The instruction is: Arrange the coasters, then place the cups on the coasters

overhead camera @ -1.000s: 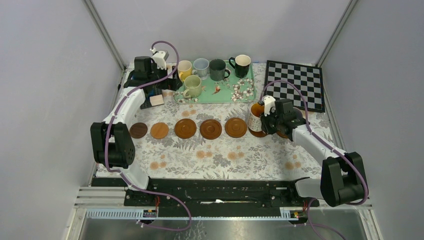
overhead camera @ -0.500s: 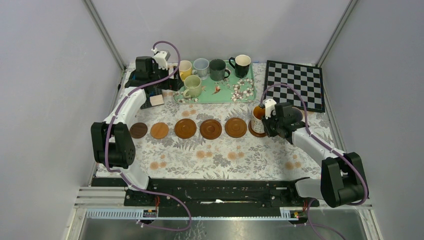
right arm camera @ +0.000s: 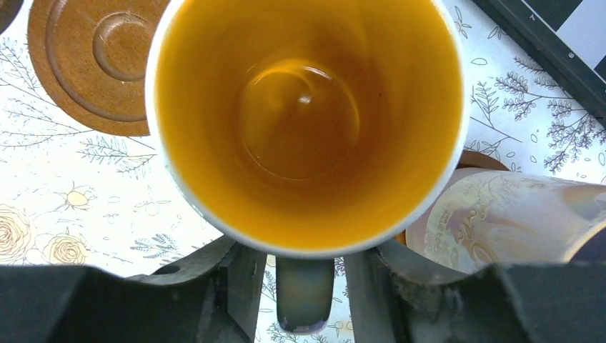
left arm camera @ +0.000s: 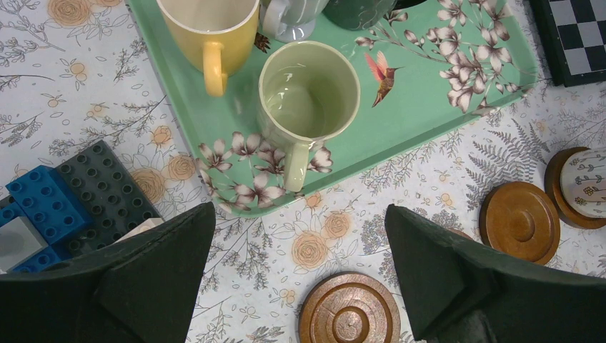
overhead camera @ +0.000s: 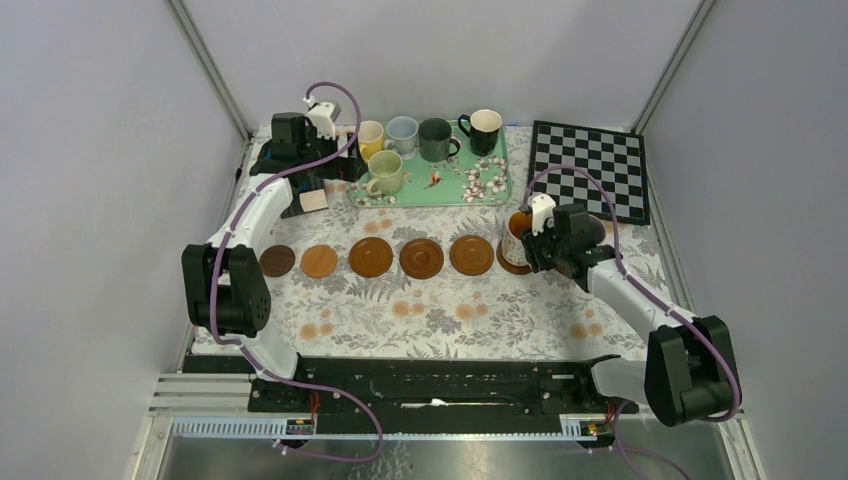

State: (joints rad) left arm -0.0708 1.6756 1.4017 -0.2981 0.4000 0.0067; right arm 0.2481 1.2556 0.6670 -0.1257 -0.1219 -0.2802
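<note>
The floral mug (right arm camera: 307, 121) stands on the second coaster (left arm camera: 554, 190) from the right, the right gripper (right arm camera: 305, 286) loosely spread around its handle; a pinkish mug (right arm camera: 500, 221) is just beside it. Five coasters (overhead camera: 421, 258) lie bare, five mugs (left arm camera: 307, 93) wait on the tray (left arm camera: 429, 114), and the left gripper (left arm camera: 300, 279) is spread wide near its edge.

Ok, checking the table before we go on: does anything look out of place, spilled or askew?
Nothing looks spilled or broken. The coasters lie in a fairly even row, and the floral cup stands upright on its coaster. Only the toy bricks beside the tray look out of place.
</note>
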